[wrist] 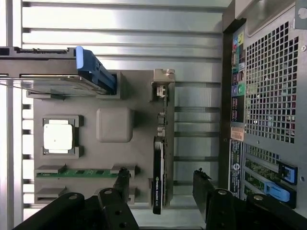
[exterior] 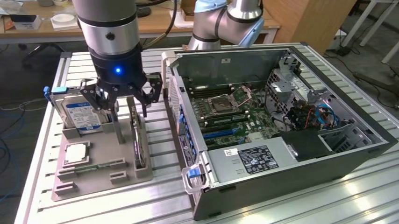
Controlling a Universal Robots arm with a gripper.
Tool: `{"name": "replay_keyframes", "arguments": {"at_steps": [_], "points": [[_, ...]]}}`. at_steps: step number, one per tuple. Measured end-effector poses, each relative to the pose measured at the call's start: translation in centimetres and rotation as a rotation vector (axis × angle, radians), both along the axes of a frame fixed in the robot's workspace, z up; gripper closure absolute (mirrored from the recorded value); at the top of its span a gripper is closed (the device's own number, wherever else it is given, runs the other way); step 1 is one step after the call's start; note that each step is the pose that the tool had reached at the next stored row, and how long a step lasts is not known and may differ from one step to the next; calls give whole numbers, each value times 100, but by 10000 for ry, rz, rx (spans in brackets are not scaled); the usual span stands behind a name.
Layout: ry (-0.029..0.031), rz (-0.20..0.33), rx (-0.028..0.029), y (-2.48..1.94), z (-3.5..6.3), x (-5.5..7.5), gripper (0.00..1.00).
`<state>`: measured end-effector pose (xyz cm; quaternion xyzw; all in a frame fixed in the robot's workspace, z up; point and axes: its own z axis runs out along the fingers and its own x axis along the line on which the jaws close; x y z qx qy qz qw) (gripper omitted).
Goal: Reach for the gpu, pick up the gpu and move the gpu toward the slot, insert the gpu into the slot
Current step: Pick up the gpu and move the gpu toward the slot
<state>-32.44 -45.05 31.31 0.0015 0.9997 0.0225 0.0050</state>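
We see the gripper (exterior: 124, 106) hovering over the grey tray (exterior: 93, 181). Its fingers (wrist: 122, 181) are spread wide, one on each side of the gpu (wrist: 159, 165), with a gap on both sides. The gpu stands on edge in the tray, along the tray's 3 o'clock side in the exterior view. The drive (exterior: 80, 114) stands at the tray's 10 o'clock and the chip (exterior: 74, 153) lies at 8. The open case (exterior: 299, 182), board (exterior: 240, 116) showing, sits at 3 o'clock, just beside the tray.
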Motion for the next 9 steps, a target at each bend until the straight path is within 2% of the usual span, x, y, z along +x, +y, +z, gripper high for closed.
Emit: {"name": "replay_keyframes", "arguments": {"at_steps": [9], "points": [[26,1,0,-11,-147,1,35]]}}
